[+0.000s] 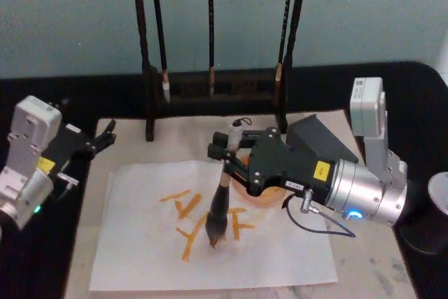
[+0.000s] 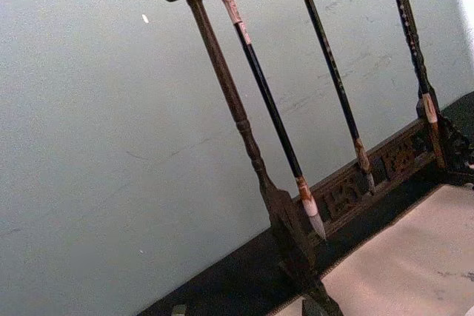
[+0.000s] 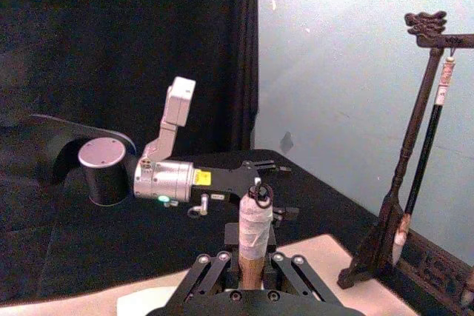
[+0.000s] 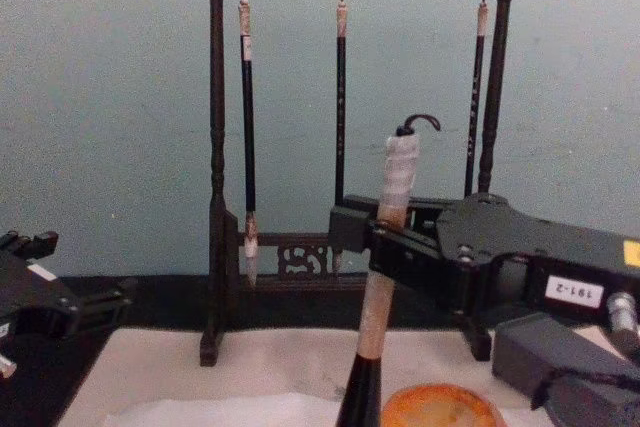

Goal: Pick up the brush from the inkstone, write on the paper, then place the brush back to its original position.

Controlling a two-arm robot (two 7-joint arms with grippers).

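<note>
Paper with orange strokes under brush tip, right pincer around handle

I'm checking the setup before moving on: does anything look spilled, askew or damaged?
Nothing stands out. The right hand holds the brush nearly upright, tip on the paper among orange strokes, no blots around them. The rack stands straight; the left hand sits parked at the left.

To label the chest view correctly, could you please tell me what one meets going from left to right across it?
left gripper → rack's left post → left hanging brush → middle hanging brush → the brush, gripped by the right gripper → right hanging brush → rack's right post
</note>
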